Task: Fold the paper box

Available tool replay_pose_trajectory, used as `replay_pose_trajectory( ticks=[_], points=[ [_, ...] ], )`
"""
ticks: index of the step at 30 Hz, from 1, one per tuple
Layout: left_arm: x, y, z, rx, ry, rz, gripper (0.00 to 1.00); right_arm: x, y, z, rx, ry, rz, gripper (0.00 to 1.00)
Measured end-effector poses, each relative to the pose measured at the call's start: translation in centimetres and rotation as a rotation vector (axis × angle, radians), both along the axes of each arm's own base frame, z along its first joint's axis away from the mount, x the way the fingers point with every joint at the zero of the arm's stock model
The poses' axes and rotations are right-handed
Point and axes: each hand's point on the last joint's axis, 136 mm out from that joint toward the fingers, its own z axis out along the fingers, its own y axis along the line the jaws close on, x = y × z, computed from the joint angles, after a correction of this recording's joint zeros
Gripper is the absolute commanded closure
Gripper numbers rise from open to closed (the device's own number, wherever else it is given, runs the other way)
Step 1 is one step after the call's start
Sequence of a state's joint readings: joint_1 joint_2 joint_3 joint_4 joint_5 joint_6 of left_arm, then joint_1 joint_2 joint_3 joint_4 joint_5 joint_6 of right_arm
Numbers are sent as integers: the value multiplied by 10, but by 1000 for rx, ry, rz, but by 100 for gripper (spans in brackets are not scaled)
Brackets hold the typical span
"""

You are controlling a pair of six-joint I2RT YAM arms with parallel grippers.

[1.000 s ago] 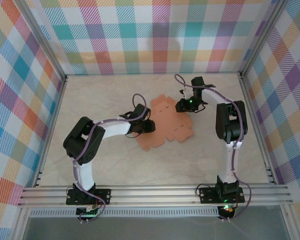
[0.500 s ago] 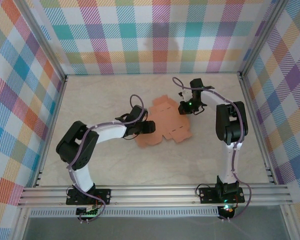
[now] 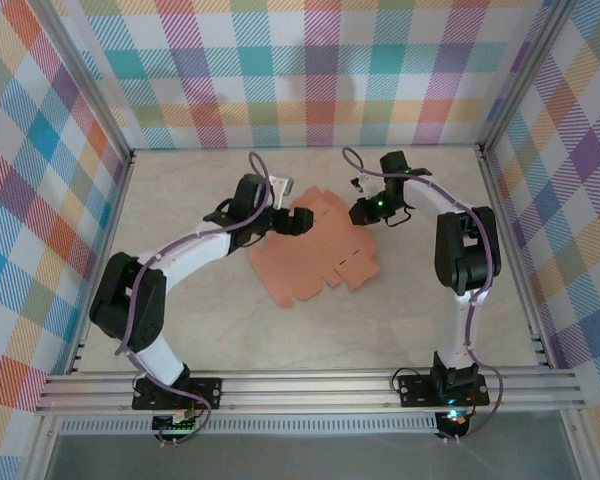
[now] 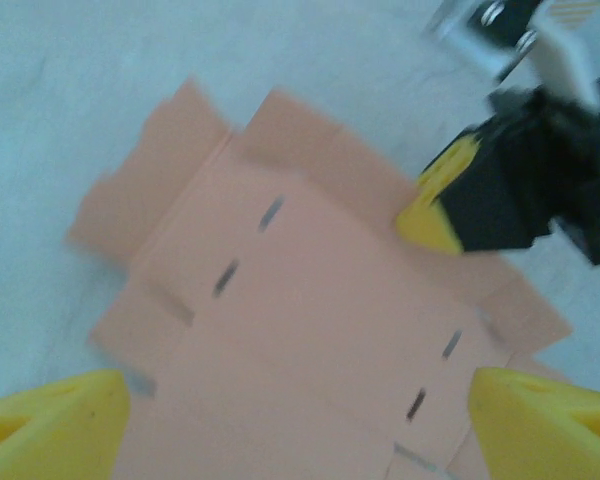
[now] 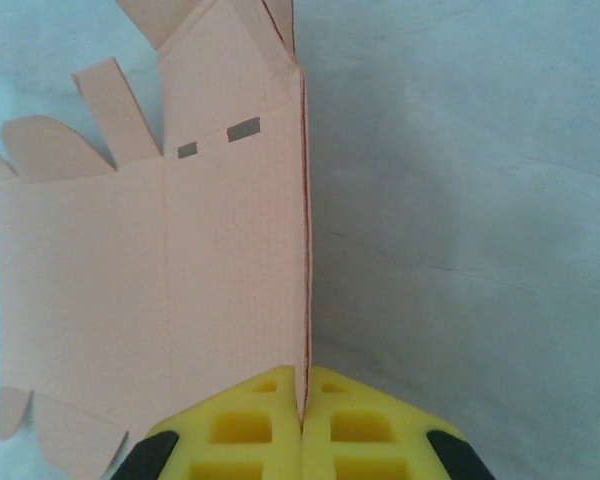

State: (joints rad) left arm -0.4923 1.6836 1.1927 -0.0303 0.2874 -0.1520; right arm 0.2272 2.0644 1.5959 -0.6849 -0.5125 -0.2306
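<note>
Paper box [image 3: 315,255] lies almost flat on the tabletop [image 3: 200,320], with hardly any folding done.

The right claw [image 5: 302,400] is clenched on the far right edge of the box, and the thin card is caught between its 2 yellow pads [image 5: 250,425]. The left claw [image 3: 302,222] hangs over the far left corner of the box, spread wide and grasping nothing. No side of the box stands up, so I think nearly all the folds and tabs are left to do. Checked walls [image 3: 310,70] stand well apart from the box on 3 sides. Nothing else lies beside the box. The 2 claws are near each other over the box, so they could bump.
</note>
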Motion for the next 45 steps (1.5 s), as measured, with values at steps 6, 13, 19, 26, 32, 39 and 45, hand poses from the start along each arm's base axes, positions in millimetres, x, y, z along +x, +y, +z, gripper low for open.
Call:
replay_pose_trajectory(
  ticks=[6,13,19,26,32,39,45],
  points=[
    [42,-28,38,-48,-75,-162,33,-4,11,31,65,-14,63,100],
    [62,-40,29,-48,8,-254,37,-15,13,55,94,-11,103,100],
    [59,-44,17,-42,72,-291,44,-23,15,64,111,14,124,100],
    [55,-44,15,-34,85,-302,35,-33,17,65,133,48,146,100],
    [58,-44,10,-27,100,-297,36,-36,18,70,146,51,161,100],
    [59,-49,0,-49,132,-313,55,-35,19,76,151,43,164,100],
    [59,-52,1,-70,128,-321,55,-28,18,81,136,26,147,100]
  ],
)
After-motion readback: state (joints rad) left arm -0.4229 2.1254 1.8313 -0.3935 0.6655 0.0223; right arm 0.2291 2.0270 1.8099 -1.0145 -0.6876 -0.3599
